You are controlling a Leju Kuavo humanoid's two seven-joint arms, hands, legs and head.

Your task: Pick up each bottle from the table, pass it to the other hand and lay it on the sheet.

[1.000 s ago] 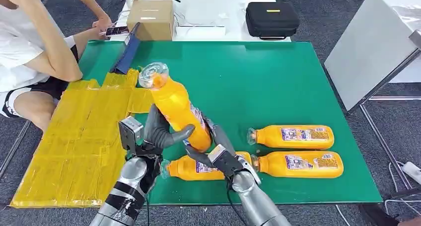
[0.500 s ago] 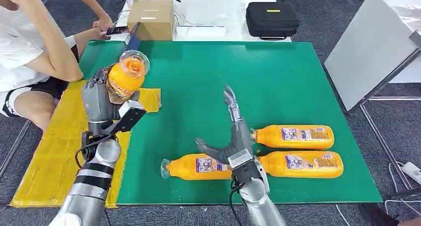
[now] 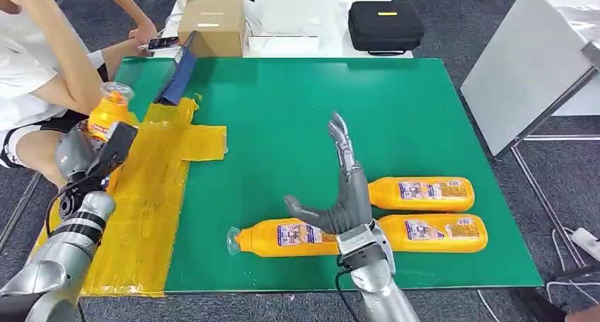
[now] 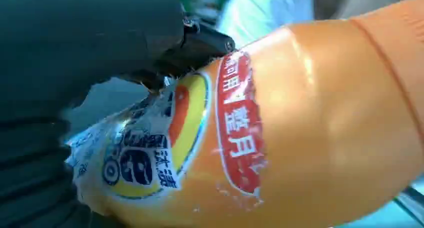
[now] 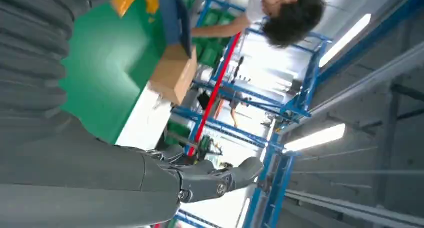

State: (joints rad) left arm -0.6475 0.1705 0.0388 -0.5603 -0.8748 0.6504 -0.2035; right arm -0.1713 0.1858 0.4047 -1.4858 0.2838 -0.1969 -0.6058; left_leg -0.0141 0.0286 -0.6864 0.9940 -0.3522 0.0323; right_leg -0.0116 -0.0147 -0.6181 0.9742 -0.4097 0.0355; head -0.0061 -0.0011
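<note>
My left hand (image 3: pixel 76 152) grips an orange bottle (image 3: pixel 107 114), held upright over the far left edge of the yellow sheet (image 3: pixel 145 194). The left wrist view shows the same bottle (image 4: pixel 280 138) close up, with dark fingers (image 4: pixel 90 32) wrapped round its label. My right hand (image 3: pixel 344 187) stands open above the green mat, fingers pointing up, holding nothing. Three more orange bottles lie on their sides near the front: one (image 3: pixel 283 238) to the left of my right hand, two (image 3: pixel 421 192) (image 3: pixel 431 233) to its right.
A person sits at the far left beside the sheet, an arm close to the held bottle. A blue strip (image 3: pixel 178 76) lies at the mat's back left. A cardboard box (image 3: pixel 211 26) and black case (image 3: pixel 385 25) sit on the white table behind.
My left hand has carried the bottle further left, out over the sheet's left edge. My right hand stays open, risen slightly. The view has shifted a little.
</note>
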